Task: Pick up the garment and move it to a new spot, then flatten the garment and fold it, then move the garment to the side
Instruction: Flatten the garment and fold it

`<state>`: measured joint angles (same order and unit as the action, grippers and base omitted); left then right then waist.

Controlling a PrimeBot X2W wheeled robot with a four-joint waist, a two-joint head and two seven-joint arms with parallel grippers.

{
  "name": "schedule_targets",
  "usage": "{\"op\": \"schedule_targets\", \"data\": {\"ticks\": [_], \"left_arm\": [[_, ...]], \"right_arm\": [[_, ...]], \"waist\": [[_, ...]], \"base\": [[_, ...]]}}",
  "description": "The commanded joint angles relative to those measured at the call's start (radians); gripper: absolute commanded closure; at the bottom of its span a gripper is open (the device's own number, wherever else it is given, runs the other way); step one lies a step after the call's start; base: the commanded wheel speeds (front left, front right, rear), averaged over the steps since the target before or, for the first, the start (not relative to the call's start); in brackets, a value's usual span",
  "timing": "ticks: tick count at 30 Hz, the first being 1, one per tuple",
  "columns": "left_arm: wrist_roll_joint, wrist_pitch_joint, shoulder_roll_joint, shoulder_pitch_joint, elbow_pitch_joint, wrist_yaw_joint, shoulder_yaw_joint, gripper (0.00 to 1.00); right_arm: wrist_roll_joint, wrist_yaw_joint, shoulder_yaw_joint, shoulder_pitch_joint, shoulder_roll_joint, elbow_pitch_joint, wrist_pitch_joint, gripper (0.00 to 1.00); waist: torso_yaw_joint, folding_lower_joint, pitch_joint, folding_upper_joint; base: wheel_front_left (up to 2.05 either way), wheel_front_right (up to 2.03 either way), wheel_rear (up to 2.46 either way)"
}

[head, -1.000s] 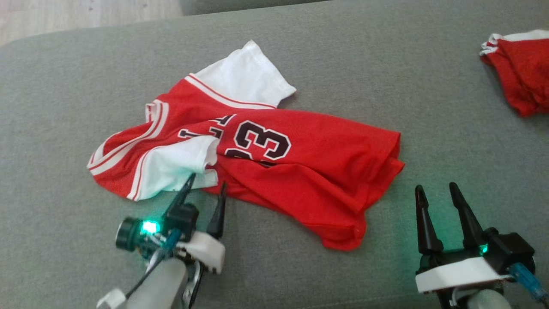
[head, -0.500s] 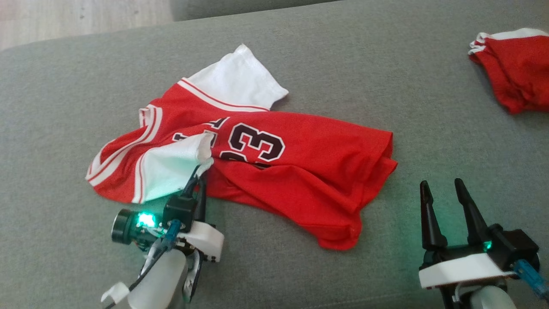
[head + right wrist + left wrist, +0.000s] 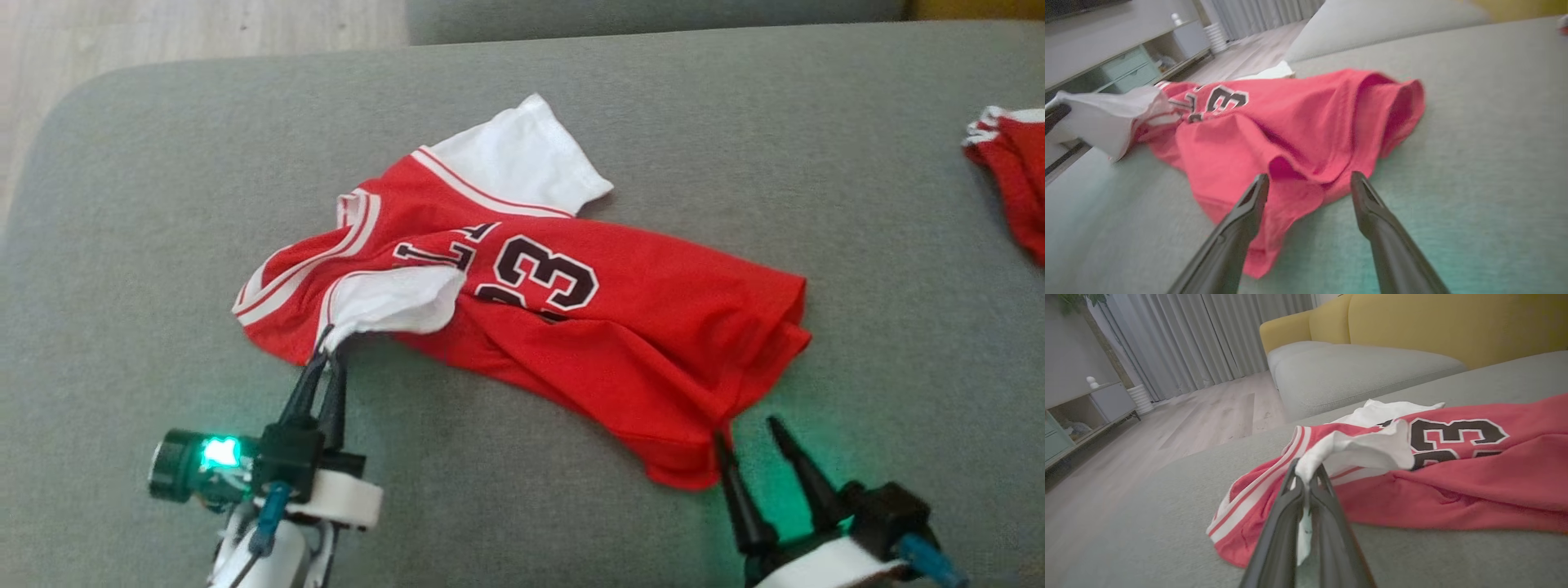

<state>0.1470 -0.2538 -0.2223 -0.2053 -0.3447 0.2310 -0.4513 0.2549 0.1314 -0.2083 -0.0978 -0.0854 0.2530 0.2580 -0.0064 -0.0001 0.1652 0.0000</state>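
Note:
The garment (image 3: pixel 653 327) is a red jersey with white sleeves and a black "23", lying crumpled on the grey cushion (image 3: pixel 735 122). My left gripper (image 3: pixel 328 336) is shut on the edge of the near white sleeve (image 3: pixel 392 298), at the jersey's lower left. The left wrist view shows the white cloth pinched between the fingertips of the left gripper (image 3: pixel 1306 473) and lifted slightly. My right gripper (image 3: pixel 744 431) stands open at the jersey's lower right hem. In the right wrist view, the right gripper (image 3: pixel 1309 176) straddles the red hem (image 3: pixel 1290 192) of the garment (image 3: pixel 1290 114).
Another red and white piece of clothing (image 3: pixel 1012 163) lies at the right edge of the cushion. Wooden floor (image 3: pixel 163 33) shows beyond the cushion's far left corner. A yellow sofa (image 3: pixel 1453 322) and a low cabinet (image 3: pixel 1086 408) stand in the room behind.
My left gripper has shut on the white sleeve and drawn it up and to the left. My right gripper has come up to the jersey's hem. The head camera has shifted.

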Motion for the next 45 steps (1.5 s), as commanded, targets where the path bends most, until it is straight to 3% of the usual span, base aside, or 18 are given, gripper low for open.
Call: {"op": "schedule_targets", "data": {"ticks": [1,9,18,20,21,23,25,26,31,35,40,45], "left_arm": [[-0.005,-0.008,-0.033,-0.011,0.047,0.015,0.048,1.0],[-0.001,-0.008,-0.063,-0.001,0.09,0.033,0.073,1.0],[0.005,-0.008,-0.073,0.001,0.09,0.039,0.075,1.0],[0.007,-0.008,-0.075,0.002,0.089,0.039,0.074,1.0],[0.008,-0.008,-0.076,0.003,0.088,0.039,0.074,1.0],[0.011,-0.008,-0.08,0.003,0.088,0.039,0.075,1.0],[0.012,-0.007,-0.081,0.002,0.088,0.039,0.076,1.0],[0.015,-0.006,-0.083,0.0,0.09,0.04,0.077,1.0],[0.015,-0.007,-0.094,-0.005,0.104,0.048,0.085,1.0],[0.002,-0.007,-0.119,-0.023,0.15,0.044,0.095,1.0],[-0.036,-0.008,-0.205,-0.108,0.297,-0.013,0.118,1.0],[-0.067,-0.008,-0.307,-0.276,0.433,-0.101,0.143,1.0]], "right_arm": [[0.025,-0.001,-0.075,0.005,-0.049,-0.007,0.004,0.0],[0.128,-0.001,-0.217,0.023,-0.136,0.058,0.004,0.0],[0.19,-0.001,-0.259,0.052,-0.168,0.045,0.004,0.0],[0.195,-0.001,-0.262,0.053,-0.168,0.039,0.004,0.22],[0.2,-0.001,-0.266,0.052,-0.169,0.037,0.004,0.54],[0.21,-0.001,-0.277,0.052,-0.173,0.042,0.004,0.71],[0.216,-0.001,-0.281,0.054,-0.175,0.046,0.004,0.76],[0.224,-0.001,-0.286,0.058,-0.18,0.05,0.004,1.0],[0.206,-0.001,-0.237,0.065,-0.182,0.006,0.004,1.0],[0.184,-0.001,-0.137,0.056,-0.185,-0.079,0.004,1.0],[0.148,-0.001,0.037,0.065,-0.237,-0.266,0.004,1.0],[0.128,-0.001,0.177,0.113,-0.377,-0.433,0.004,1.0]], "waist": [[0.012,0.0001,0.002,0.0],[0.024,0.0001,0.012,0.0],[0.028,0.0001,0.008,0.0],[0.031,0.0001,0.006,0.0],[0.032,0.0001,0.005,0.0],[0.034,0.0001,0.004,0.0],[0.036,0.0001,0.004,0.0],[0.038,0.0001,0.005,0.0],[0.037,0.0001,0.002,0.0],[0.033,0.0001,-0.018,0.0],[0.029,0.0001,-0.068,0.0],[0.025,0.0001,-0.128,0.0]], "base": [[0.0,0.0,0.0],[0.0,0.0,0.0],[0.0,0.0,0.0],[0.0,0.0,0.0],[0.0,0.0,0.0],[0.0,0.0,0.0],[0.0,0.0,0.0],[0.0,0.0,0.0],[0.0,0.0,0.0],[0.0,0.0,0.0],[0.0,0.0,0.0],[0.0,0.0,0.0]]}}
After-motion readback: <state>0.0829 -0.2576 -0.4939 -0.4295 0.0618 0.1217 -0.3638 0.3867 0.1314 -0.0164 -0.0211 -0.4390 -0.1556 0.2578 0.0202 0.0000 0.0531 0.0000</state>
